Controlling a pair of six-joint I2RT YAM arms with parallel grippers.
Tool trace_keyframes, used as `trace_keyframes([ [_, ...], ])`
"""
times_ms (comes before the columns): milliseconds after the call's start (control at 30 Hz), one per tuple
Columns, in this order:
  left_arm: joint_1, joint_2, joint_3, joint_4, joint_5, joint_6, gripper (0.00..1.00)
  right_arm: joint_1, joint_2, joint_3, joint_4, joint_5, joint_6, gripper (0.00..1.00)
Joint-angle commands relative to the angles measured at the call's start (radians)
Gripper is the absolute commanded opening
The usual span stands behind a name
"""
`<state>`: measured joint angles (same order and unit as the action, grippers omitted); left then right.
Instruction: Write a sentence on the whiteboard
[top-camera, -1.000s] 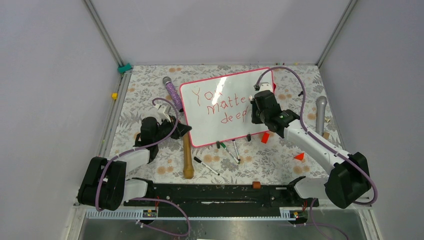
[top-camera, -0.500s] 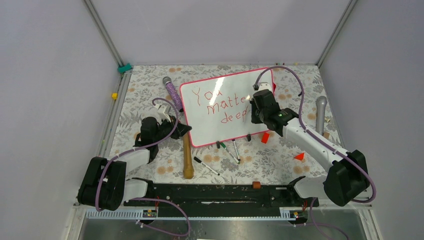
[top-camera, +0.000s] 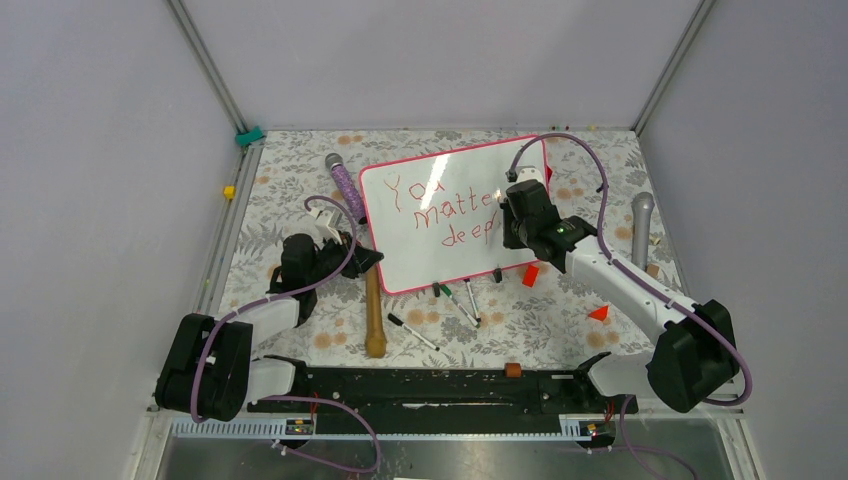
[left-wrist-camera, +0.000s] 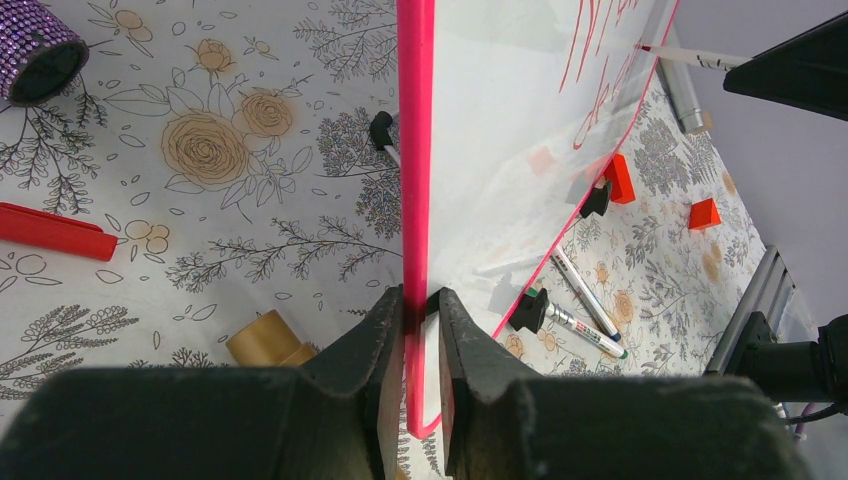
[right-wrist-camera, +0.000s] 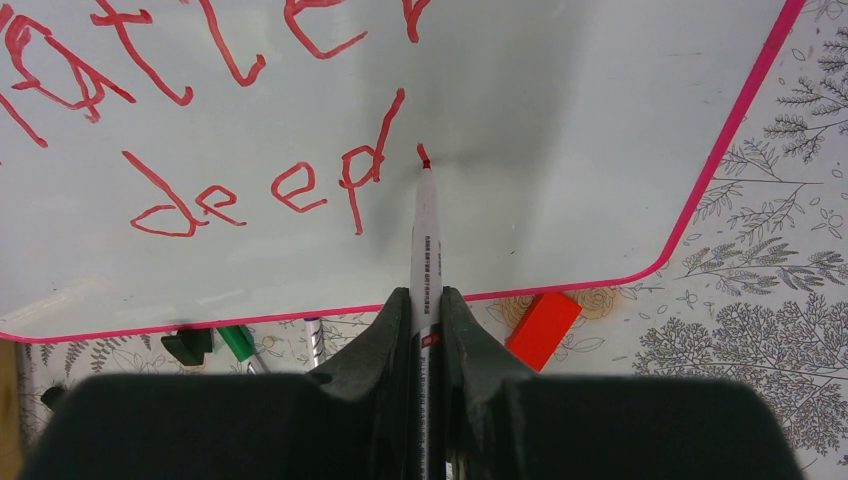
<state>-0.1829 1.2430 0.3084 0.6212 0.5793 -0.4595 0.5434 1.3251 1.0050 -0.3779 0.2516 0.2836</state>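
The whiteboard (top-camera: 440, 225) with a pink-red frame lies tilted on the floral table; it also shows in the right wrist view (right-wrist-camera: 560, 120). Red letters (top-camera: 440, 215) read "You matter deepl", the last stroke just begun. My right gripper (right-wrist-camera: 425, 300) is shut on a white red marker (right-wrist-camera: 424, 240); its tip touches the board right of "deep" (right-wrist-camera: 260, 190). My left gripper (left-wrist-camera: 422, 300) is shut on the whiteboard's pink left edge (left-wrist-camera: 414, 150), holding it raised. In the top view the right gripper (top-camera: 512, 222) is over the board's right part and the left gripper (top-camera: 362, 258) is at its left edge.
A wooden bat (top-camera: 375, 315), several markers (top-camera: 455, 300) and two black clips (top-camera: 497, 274) lie below the board. Red blocks (top-camera: 530, 275) (top-camera: 599, 313) and a grey microphone (top-camera: 640, 225) are on the right. A purple glitter microphone (top-camera: 343, 183) lies at upper left.
The right gripper with the marker has barely moved and is at the start of a new stroke after "deep". The left arm has not moved.
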Motion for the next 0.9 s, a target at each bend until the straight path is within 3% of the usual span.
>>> trace_keyframes([
  [0, 0.0, -0.009, 0.037, -0.004, -0.056, 0.038, 0.0, 0.009, -0.008, 0.008, -0.023, 0.035, -0.009, 0.0],
  [867, 0.001, -0.005, 0.038, -0.002, -0.053, 0.036, 0.0, 0.006, 0.03, 0.086, -0.031, 0.076, -0.016, 0.0],
])
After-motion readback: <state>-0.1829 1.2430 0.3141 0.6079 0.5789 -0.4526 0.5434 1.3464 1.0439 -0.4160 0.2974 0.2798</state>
